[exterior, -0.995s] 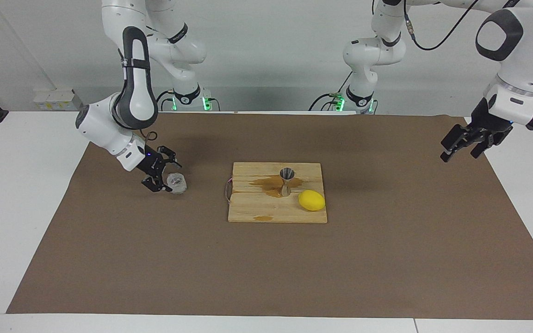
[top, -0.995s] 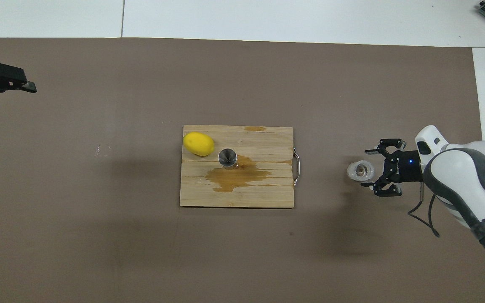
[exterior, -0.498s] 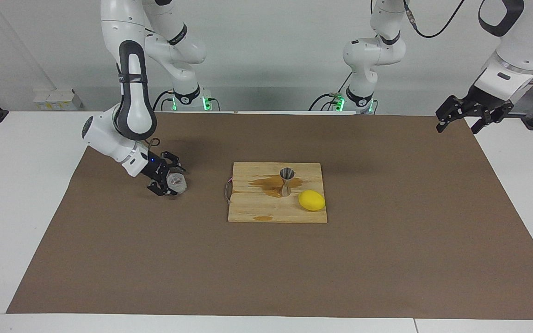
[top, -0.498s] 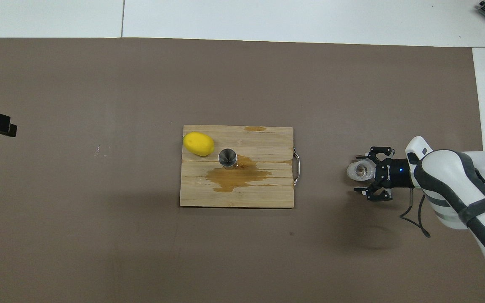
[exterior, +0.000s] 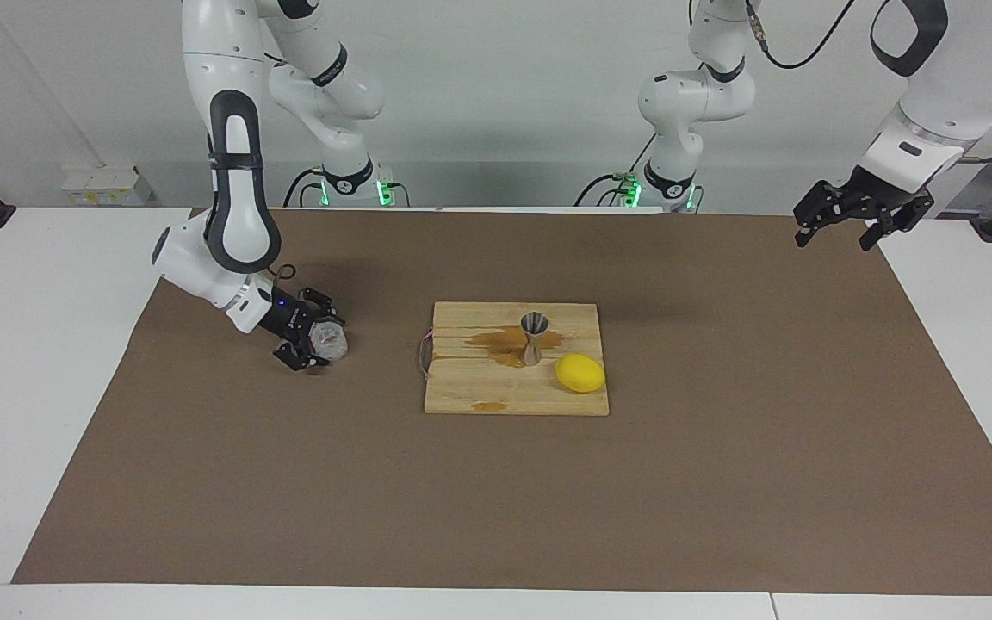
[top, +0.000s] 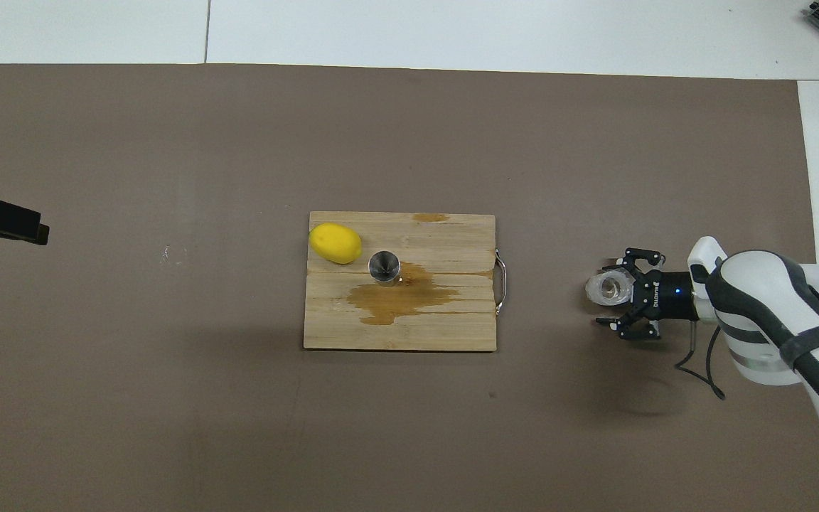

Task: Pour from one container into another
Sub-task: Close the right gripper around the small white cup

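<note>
Glass tumbler (exterior: pixel 329 341) upright, mouth up, right tool (exterior: pixel 313 341) open around it

White table (exterior: pixel 22 362), brown mat (exterior: pixel 496 499) covering most of it. On the mat: wood board (exterior: pixel 496 396) mid-table, between the two grippers, wet brown patch on its top; glass (exterior: pixel 330 341) upright on the mat at the right gripper's (exterior: pixel 311 338) tips, well apart from the board. Left gripper (exterior: pixel 840 226) is up over the mat's edge.
</note>
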`<state>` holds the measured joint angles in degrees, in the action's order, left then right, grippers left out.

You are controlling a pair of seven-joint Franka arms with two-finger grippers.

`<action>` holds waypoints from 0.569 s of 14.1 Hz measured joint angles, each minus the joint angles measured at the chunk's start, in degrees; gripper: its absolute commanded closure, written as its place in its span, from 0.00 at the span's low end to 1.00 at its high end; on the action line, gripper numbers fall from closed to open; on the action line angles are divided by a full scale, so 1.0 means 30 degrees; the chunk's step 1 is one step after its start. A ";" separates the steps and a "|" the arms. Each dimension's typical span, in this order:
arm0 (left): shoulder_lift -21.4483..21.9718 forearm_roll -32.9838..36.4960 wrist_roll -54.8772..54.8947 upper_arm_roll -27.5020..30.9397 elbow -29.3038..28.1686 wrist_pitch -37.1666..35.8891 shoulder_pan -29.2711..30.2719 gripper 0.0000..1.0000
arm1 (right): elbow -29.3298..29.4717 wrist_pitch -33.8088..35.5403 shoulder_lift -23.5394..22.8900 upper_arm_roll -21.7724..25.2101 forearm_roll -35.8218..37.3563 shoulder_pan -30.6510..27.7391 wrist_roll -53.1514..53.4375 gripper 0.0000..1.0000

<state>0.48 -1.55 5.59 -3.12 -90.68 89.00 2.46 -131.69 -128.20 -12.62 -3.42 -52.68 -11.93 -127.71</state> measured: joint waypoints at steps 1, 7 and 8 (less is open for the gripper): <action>0.0146 0.0000 0.0000 -0.0002 -0.0135 -0.0002 0.0000 0.00 | 0.0000 0.0000 0.0000 -0.0002 0.0000 0.0001 0.0000 0.00; 0.0352 0.0000 0.0083 -0.0028 -0.0209 -0.0007 -0.0067 0.00 | 0.0031 -0.0013 0.0000 -0.0019 0.0000 0.0037 0.0000 0.30; 0.0352 0.0005 0.0142 -0.0028 -0.0209 -0.0007 -0.0133 0.00 | 0.0071 -0.0015 0.0005 -0.0019 0.0000 0.0037 -0.0001 0.37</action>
<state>1.53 -1.53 6.01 -3.20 -91.30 88.98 2.06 -131.48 -128.24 -12.61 -3.48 -52.68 -11.82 -127.72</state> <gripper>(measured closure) 0.000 0.110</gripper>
